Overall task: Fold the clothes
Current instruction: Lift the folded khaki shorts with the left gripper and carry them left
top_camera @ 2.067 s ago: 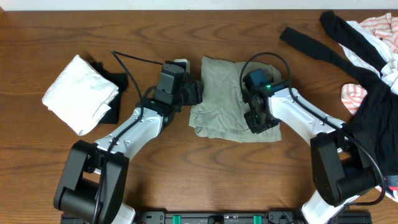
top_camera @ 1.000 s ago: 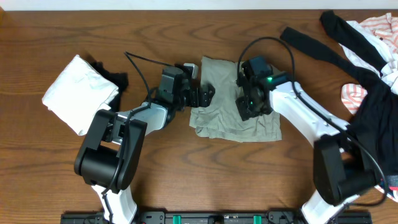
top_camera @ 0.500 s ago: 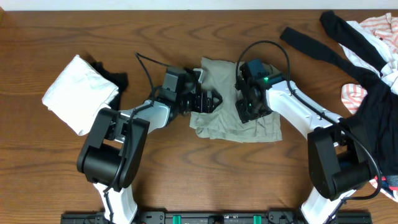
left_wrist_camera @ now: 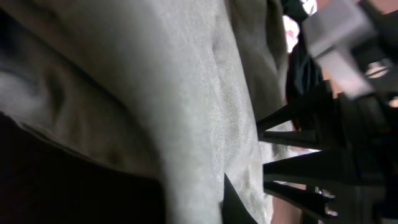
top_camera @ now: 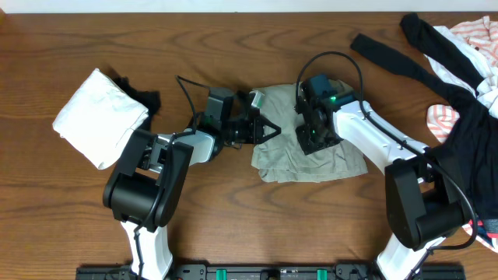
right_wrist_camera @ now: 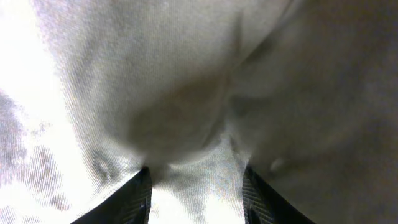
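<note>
The shorts lie mid-table, between the two arms, bunched into a rough, wrinkled block with uneven edges. We judge the fold partly made, not finished. The right gripper sits on top of the cloth; in its wrist view the fingertips stand well apart with the fabric loose beneath them, so it is not holding the shorts. The left gripper is at their left edge, cloth filling its view, and it grips them. Left to do: close the fold, square it, let go.
</note>
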Robot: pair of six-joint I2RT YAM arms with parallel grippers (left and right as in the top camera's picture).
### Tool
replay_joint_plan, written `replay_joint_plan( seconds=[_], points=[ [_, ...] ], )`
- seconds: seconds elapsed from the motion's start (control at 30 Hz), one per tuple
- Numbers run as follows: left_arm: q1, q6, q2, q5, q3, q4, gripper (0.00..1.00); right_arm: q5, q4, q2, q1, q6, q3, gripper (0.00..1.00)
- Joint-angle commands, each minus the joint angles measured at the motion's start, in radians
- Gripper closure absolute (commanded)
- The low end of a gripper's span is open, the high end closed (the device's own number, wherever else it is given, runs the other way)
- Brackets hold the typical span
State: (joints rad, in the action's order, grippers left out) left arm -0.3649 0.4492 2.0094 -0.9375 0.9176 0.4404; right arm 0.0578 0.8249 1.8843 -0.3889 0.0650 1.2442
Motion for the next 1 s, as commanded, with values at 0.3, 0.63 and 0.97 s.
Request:
replay_joint_plan(
  seconds=[0.3,0.63,0.97],
  points=[
    [0.116,-0.049,-0.131,0.107,0.0,-0.152,0.94,0.003,0.002,-0.182,0.036,0.009,0.006,0.53],
    [0.221,-0.169,-0.334,0.362,0.105,-0.594,0.94,0.003,0.014,-0.402,0.095,0.009,0.006,0.47],
    [0.258,-0.297,-0.443,0.505,0.317,-0.974,0.94,0.002,0.05,-0.416,0.102,0.008,0.006,0.47]
  ],
)
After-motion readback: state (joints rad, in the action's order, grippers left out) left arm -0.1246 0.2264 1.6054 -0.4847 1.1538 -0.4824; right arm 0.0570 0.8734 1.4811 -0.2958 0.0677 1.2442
